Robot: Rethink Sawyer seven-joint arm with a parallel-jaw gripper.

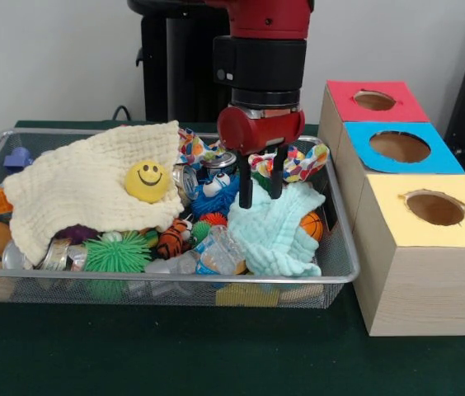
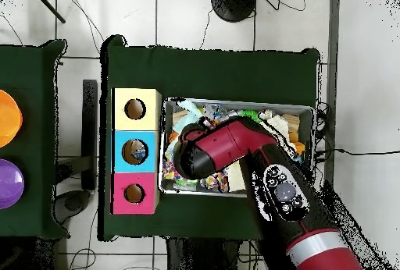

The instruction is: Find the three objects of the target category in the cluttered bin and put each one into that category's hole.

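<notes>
The target category is not stated, so which things in the wire bin (image 1: 341, 247) are wanted cannot be told; it is still packed full. A pale blue cloth (image 1: 278, 235) lies at the bin's right end, with an orange ball (image 1: 312, 224) tucked against its right side and a blue furry toy (image 1: 214, 194) just to its left. A cream cloth (image 1: 80, 194) is spread over the bin's left half, with a yellow smiley ball (image 1: 147, 181) resting on it and a green spiky ball (image 1: 117, 254) near the front rim. The claw (image 1: 260, 188) is held above the pale blue cloth with its two dark fingers (image 1: 246, 190) fully open and nothing between them. The three boxes stand in a row just beyond the bin's right end on the green worktop (image 1: 133, 355): the yellow box (image 1: 418, 264) in front, the blue box (image 1: 400, 147) behind it, the red box (image 1: 374, 101) farthest. In the overhead view something is seen inside the blue box's hole (image 2: 135, 151), so one item may already be in; the other two holes look dark. Most of the search is judged to remain.
</notes>
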